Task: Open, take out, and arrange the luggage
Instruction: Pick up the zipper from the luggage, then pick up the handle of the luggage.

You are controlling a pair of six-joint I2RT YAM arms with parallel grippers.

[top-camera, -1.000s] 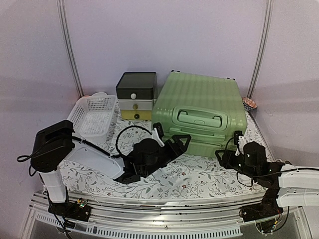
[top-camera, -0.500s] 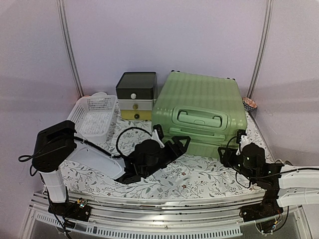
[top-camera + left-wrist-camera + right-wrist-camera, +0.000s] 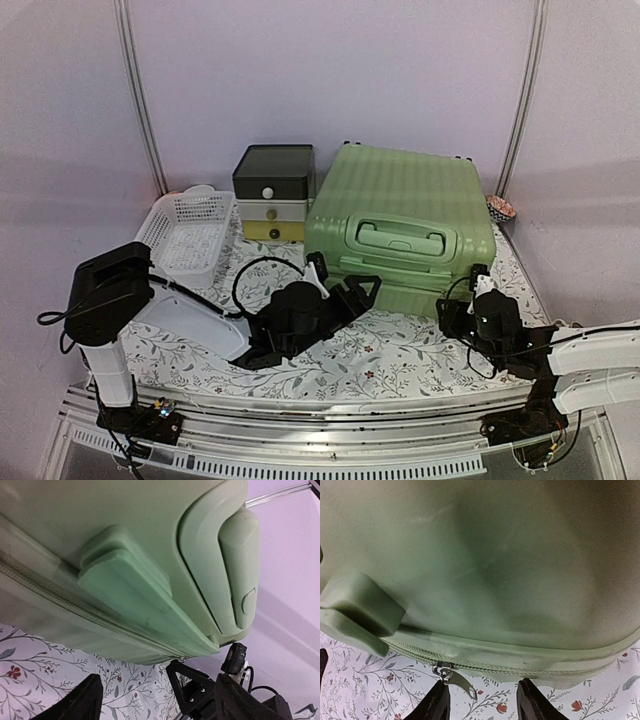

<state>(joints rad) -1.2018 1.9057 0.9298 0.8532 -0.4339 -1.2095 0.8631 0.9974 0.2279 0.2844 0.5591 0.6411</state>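
**A:** Where is the luggage [image 3: 400, 225] sitting?

**B:** Right of centre in the overhead view, on the floral cloth [image 3: 390, 350]. Its ribbed shell slopes up toward the back wall and the recessed handle faces the arms. The drawer box [image 3: 273, 192] stands just left of it, and the mesh basket [image 3: 190, 235] is further left.

**A:** Is it open?

**B:** No, the zipper [image 3: 520, 670] runs closed along the seam in both wrist views.

**A:** What about the left gripper [image 3: 357, 288]?

**B:** It is low at the case's front edge, near the middle of the overhead view. Its fingers [image 3: 85, 702] are spread wide at the bottom of the left wrist view, with only cloth between them.

**A:** And the right gripper [image 3: 481, 700]?

**B:** It is at the case's lower right corner. Its jaws are partly apart and hold nothing. The zipper pull [image 3: 454, 676] hangs just above the left fingertip [image 3: 436, 702], and I cannot tell whether they touch.
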